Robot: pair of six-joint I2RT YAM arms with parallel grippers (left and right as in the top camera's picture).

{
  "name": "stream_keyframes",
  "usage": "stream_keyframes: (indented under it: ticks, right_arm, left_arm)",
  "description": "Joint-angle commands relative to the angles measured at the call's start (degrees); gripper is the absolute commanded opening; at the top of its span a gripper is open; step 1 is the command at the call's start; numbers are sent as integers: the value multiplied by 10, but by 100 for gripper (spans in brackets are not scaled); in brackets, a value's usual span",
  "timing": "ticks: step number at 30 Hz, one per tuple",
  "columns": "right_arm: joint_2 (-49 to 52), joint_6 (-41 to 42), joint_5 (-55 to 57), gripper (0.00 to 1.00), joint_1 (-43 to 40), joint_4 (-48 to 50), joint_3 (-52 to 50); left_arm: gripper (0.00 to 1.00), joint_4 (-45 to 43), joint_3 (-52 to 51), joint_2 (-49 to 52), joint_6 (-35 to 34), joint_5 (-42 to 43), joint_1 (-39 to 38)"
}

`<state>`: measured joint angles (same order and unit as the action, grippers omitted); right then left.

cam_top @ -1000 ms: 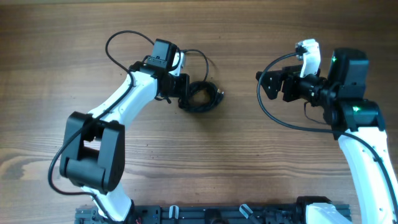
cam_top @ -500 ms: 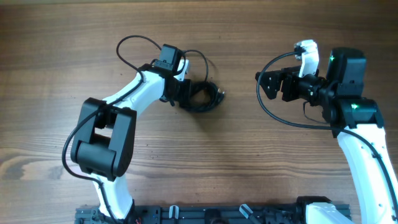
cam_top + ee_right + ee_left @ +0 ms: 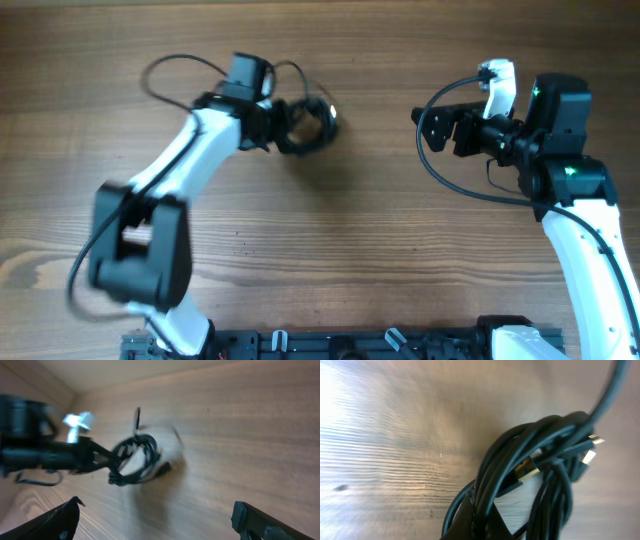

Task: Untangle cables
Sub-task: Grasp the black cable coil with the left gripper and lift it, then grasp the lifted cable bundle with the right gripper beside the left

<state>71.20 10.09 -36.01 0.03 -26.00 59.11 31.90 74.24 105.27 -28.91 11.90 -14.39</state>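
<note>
Left jaws clamped on cables [image 3: 305, 122] at table [image 3: 380, 250] 12 o'clock; right jaws wide open, empty, at 2 o'clock; risk: whole knot likely drags or tightens, since nothing anchors it.

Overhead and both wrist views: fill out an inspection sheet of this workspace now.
Surface: wooden table, brown grain.
Job's things: cable bundle, thin black cords coiled in one tangle; a gold-tipped plug shows inside it.
Clutter: nothing seen.
Tools: left tool shut on the cable bundle's edge; right tool open, holding nothing, apart from the bundle.
Cables: thick black left arm wire loops beside the left arm; thick black right arm wire curves below the right tool.
Surroundings: black rail along the table's near edge; nothing else seen.
</note>
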Motion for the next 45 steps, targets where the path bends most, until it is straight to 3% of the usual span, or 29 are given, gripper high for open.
stream_keyframes:
  ticks: [1,8,13,15,24,31,45]
  right_arm:
    - [6,70,-23,99,22,30,14]
    - [6,180,2,93,103,81,14]
    - [6,253,67,88,162,91,14]
    - [6,262,92,86,181,94,14]
    - [27,261,166,77,251,113,14]
    - [74,259,129,64,279,147,14]
    - [103,184,130,63,313,197,14]
  left_arm:
    - [4,-6,27,-115,-229,4,12]
    - [4,0,27,-162,-497,6,11]
    - [4,50,27,-162,-666,78,11]
    - [4,65,27,-161,-704,102,11]
    - [4,67,27,-161,-754,231,11]
    - [4,78,27,-161,-753,243,11]
    - [4,100,27,-161,-753,273,11]
